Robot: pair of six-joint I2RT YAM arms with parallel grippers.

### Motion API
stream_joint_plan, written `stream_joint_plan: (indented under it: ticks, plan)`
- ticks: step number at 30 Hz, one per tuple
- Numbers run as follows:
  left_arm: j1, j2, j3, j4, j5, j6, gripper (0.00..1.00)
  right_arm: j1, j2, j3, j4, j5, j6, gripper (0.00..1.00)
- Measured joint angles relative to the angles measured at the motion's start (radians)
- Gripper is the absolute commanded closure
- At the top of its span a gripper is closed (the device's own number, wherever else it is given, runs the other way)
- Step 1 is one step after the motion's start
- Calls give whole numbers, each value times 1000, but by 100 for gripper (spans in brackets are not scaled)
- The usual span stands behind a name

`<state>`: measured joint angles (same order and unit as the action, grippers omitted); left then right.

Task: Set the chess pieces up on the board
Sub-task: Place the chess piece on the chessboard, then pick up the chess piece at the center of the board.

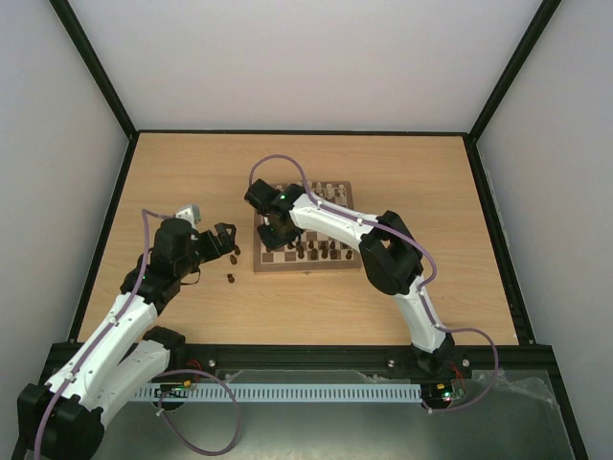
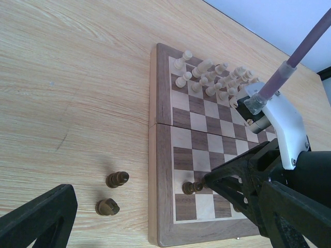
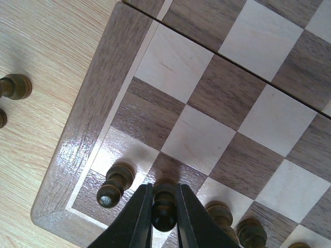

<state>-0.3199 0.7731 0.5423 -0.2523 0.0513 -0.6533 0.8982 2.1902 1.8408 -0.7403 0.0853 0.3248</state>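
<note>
— What has the right claw got?
— It is pinched narrow on a dark chess piece, probably a pawn, over the board near its corner border, with dark neighbours just beside.
— And the left claw?
— Spread wide, holding nothing, above the tabletop left of the board, near two stray dark pieces.
— Room?
— Bare squares toward the pale pieces.

Right claw: its fingers mask both flanks of the dark pawn between them, just right a dark piece clipped by bottom edge, kind unclear, far left a table-lying piece cut by frame edge.
</note>
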Motion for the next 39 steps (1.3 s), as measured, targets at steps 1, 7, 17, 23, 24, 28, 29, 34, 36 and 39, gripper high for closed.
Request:
stream_joint_plan:
  ticks: [1, 7, 17, 23, 24, 28, 29, 34, 36, 39]
  plan:
    - [0, 0, 0, 0, 0, 0, 1, 0, 0, 0, 2, -1, 0, 86]
    - [0, 0, 0, 0, 0, -1, 1, 0, 2, -6, 6, -3, 0, 85]
    - [0, 0, 0, 0, 0, -1, 1, 0, 4, -6, 6, -3, 2, 75]
    - [0, 0, 0, 0, 0, -1, 1, 0, 3, -6, 5, -2, -1, 57]
    - [0, 1, 0, 0, 0, -1, 1, 0, 3, -6, 6, -2, 6, 52]
    - [0, 19, 0, -1, -4, -2, 1, 0, -8, -5, 6, -3, 6, 38]
    - [0, 29, 1, -2, -5, -2, 1, 0, -18, -6, 5, -4, 3, 36]
    - [0, 67, 5, -17, -13, -6, 1, 0, -130, -39, 34, -6, 4, 31]
    - [0, 78, 17, -32, -20, -9, 1, 0, -196, -72, 49, -5, 5, 31]
    - [0, 89, 39, -58, -31, -14, 1, 0, -288, -135, 79, 2, 5, 31]
